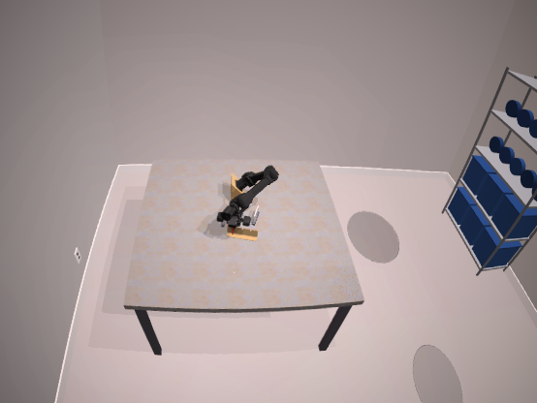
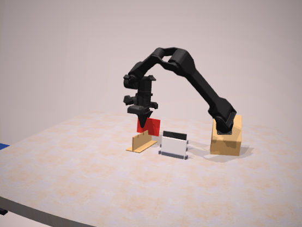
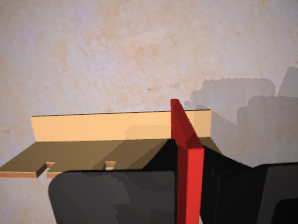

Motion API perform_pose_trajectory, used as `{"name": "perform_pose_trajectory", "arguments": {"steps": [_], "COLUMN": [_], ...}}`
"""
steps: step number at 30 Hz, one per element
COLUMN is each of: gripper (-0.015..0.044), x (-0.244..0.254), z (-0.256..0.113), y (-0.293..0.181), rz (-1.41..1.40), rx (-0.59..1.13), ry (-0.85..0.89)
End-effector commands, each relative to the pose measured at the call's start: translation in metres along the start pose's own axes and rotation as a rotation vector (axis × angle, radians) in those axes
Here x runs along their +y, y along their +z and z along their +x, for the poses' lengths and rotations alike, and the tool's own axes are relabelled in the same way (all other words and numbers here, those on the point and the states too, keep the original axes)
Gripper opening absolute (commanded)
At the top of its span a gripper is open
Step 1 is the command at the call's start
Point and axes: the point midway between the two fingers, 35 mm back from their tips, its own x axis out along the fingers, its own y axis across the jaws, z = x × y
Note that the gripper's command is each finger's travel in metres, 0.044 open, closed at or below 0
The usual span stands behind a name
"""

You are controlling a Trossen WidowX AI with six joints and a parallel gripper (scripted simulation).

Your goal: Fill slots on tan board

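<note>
Boards are sitting beside the arm on the table
From the side, the slotted board is standing left of the holder, and the block is sitting to the right, under the arm. One board is standing behind another in the holder. The gripper is holding the crosswise board near the slotted board's far end

The tan board looks like smooth wood, the red board like matt plastic.
</note>
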Motion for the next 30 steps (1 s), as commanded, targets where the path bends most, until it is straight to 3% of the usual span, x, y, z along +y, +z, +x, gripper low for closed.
{"name": "perform_pose_trajectory", "arguments": {"steps": [1, 21, 27, 30], "gripper": [0.0, 0.0, 0.0158, 0.0168], "x": [0.0006, 0.0002, 0.0002, 0.0002], "z": [0.0037, 0.009, 0.009, 0.009], "y": [-0.0006, -0.0006, -0.0006, -0.0006], "rz": [0.004, 0.0, 0.0, 0.0], "rx": [0.002, 0.002, 0.002, 0.002], "ry": [0.004, 0.001, 0.001, 0.001]}}
